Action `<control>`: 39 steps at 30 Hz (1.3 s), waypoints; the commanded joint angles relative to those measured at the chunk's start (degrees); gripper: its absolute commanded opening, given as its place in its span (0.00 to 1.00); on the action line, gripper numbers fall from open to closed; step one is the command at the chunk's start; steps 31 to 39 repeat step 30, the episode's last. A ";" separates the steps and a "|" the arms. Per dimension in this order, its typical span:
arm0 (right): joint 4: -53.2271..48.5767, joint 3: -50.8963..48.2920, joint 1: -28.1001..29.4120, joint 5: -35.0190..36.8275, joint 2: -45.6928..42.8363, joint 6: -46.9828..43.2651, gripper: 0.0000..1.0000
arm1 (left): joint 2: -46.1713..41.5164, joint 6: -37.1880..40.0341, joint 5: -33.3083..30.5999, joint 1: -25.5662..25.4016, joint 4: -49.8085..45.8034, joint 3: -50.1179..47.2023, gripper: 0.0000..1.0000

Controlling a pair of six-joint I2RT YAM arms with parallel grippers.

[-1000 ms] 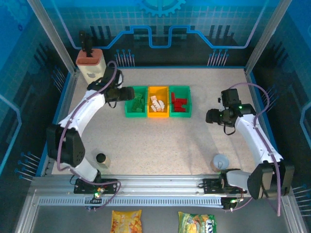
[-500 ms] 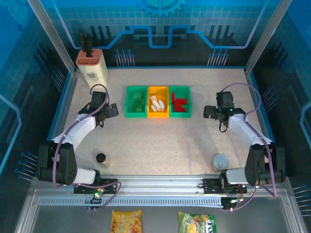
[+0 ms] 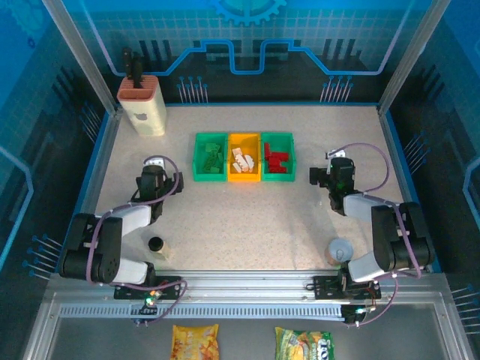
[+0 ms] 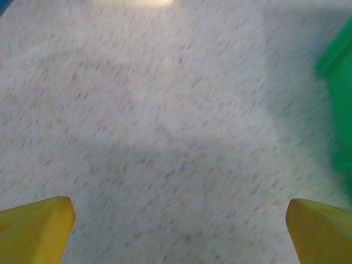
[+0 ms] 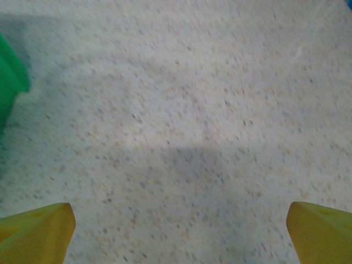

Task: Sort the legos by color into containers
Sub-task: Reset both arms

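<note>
Three joined containers stand in a row at the table's middle. The left green bin [image 3: 196,158] holds green legos [image 3: 213,157], the orange-yellow bin [image 3: 231,159] holds white legos [image 3: 241,159], and the right green bin [image 3: 292,158] holds red legos [image 3: 276,160]. My left gripper [image 3: 160,180] sits low over bare table to the left of the bins, open and empty. In the left wrist view its yellow fingertips [image 4: 38,228] stand wide apart, with a green bin wall [image 4: 338,104] at the right. My right gripper [image 3: 324,177] is open and empty to the right of the bins. A green bin corner [image 5: 8,82] appears at the left of its wrist view.
A beige holder with a terracotta top [image 3: 142,106] stands at the back left. A small dark-topped jar [image 3: 156,244] sits near the left arm's base and a grey cup [image 3: 341,250] near the right arm's base. Two snack packets [image 3: 195,341] lie below the rail.
Both arms have come down beside the bins and folded low. Both grippers opened wider over the last second.
</note>
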 commanded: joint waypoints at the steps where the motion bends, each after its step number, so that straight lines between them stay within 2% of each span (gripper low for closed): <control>1: 13.54 -2.80 1.51 -2.89 0.88 -4.48 1.00 | 2.33 3.25 6.17 0.63 17.37 -1.60 0.99; 7: 22.95 -8.02 0.27 -8.24 1.75 -4.56 1.00 | 8.21 3.33 8.36 1.34 25.58 -3.51 0.99; 8: 27.70 -8.91 0.18 -9.23 3.63 -5.36 1.00 | 8.72 3.46 8.40 1.38 27.69 -4.10 0.99; 10: 23.47 -8.04 0.11 -10.40 2.44 -5.27 1.00 | 8.43 3.71 9.26 1.35 26.33 -3.76 0.99; 14: 24.07 -7.82 -0.68 -11.27 2.85 -4.77 1.00 | 8.55 3.28 11.30 2.31 25.75 -3.34 0.99; 39: 23.47 -7.65 -1.40 -14.16 2.83 -4.89 1.00 | 8.48 3.33 11.13 2.24 26.57 -3.93 0.99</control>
